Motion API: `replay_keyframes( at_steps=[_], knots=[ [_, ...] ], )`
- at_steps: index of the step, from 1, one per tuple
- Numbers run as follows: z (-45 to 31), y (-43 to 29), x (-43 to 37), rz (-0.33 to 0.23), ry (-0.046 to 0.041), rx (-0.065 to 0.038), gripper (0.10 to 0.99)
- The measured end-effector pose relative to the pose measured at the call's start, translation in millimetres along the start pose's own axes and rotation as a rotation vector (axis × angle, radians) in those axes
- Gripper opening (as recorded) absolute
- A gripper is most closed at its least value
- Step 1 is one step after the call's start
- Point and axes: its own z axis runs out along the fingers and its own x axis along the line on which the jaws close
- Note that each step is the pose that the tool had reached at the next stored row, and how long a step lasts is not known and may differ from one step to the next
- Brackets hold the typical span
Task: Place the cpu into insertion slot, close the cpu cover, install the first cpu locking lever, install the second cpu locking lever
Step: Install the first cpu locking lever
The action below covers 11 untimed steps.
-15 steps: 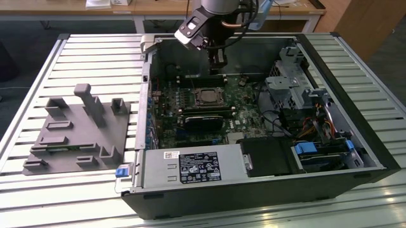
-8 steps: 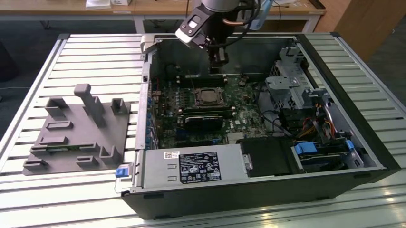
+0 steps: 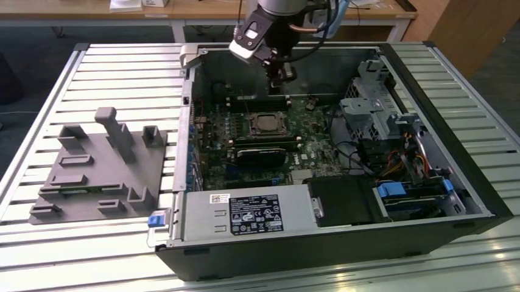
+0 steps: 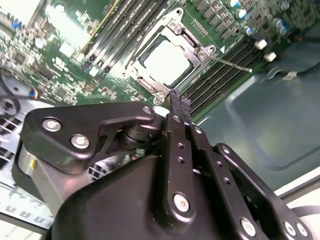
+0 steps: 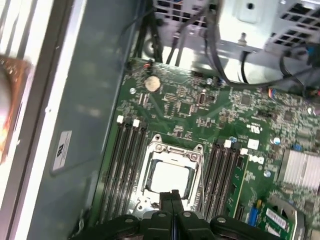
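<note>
Claw [image 3: 281,74] clenched on nothing, above the cpu [image 3: 266,125] in its slot [image 5: 148,175].

Inside the open case [image 3: 325,255], the cpu lies seated on the board [image 3: 313,131] with the cover [image 5: 172,147] flat around it. In both wrist views the pressed-together tips hang over one edge of the cover; contact cannot be judged. The cpu hides the slot's pin field, and the claw body hides part of the board. One thin lever [image 4: 230,62] juts from a cover corner. Memory slots [image 5: 125,165] flank the socket. A grey fixture [image 3: 89,173] sits on the table [image 3: 122,73] at the exterior view's left.
</note>
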Motion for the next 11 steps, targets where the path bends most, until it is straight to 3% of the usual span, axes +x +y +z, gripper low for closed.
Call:
replay_keyframes(
  at_steps=[11],
  knots=[
    [0.5,0.0,0.0,-0.193,0.0058,0.008,0.106]
  ],
)
